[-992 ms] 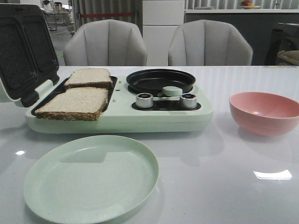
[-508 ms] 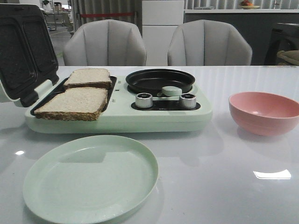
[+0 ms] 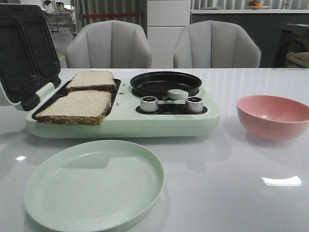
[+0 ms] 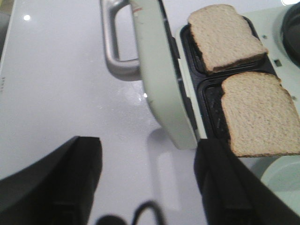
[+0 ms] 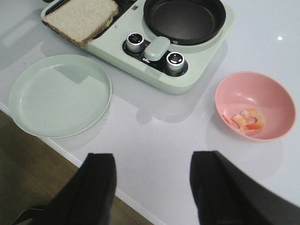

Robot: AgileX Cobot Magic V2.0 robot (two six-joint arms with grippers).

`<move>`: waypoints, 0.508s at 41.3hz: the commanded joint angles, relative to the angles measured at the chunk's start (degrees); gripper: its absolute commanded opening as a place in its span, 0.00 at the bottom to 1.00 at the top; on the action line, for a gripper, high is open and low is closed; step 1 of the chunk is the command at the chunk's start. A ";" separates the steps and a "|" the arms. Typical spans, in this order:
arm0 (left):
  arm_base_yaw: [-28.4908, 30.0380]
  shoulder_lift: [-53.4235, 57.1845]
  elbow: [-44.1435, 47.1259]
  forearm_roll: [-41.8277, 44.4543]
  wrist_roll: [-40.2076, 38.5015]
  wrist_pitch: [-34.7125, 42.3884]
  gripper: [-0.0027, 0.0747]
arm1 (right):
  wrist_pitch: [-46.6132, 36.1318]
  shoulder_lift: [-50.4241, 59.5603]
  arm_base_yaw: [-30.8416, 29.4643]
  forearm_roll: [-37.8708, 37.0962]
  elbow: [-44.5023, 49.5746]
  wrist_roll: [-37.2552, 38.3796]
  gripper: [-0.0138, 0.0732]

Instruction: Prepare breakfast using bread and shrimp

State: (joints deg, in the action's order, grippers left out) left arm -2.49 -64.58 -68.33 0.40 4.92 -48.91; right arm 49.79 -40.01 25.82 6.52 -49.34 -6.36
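White desk (image 3: 231, 164) shows nothing moved since a second ago: I hold both claws wide open and empty, bread (image 3: 77, 106) and shrimp (image 5: 248, 120) untouched.

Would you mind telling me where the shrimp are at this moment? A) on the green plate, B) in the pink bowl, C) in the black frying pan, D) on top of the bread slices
B: the right wrist view shows the shrimp lying in the pink bowl, while the frying pan and green plate hold nothing.
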 commanded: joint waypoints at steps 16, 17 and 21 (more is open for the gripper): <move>17.07 -8.73 -2.17 -22.89 16.78 10.14 0.23 | -4.05 0.20 -0.06 -0.19 -1.56 -0.20 0.70; 17.07 -9.51 -2.17 -23.31 17.14 10.72 0.23 | -4.05 0.20 -0.06 -0.19 -1.56 -0.20 0.70; 17.07 -13.37 -3.28 -24.00 17.26 11.67 0.22 | -4.05 0.20 -0.06 -0.19 -1.56 -0.20 0.70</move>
State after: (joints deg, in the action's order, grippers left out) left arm 14.45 -77.18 -68.71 -20.65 21.44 -41.90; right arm 49.79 -40.01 25.82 6.52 -49.34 -6.36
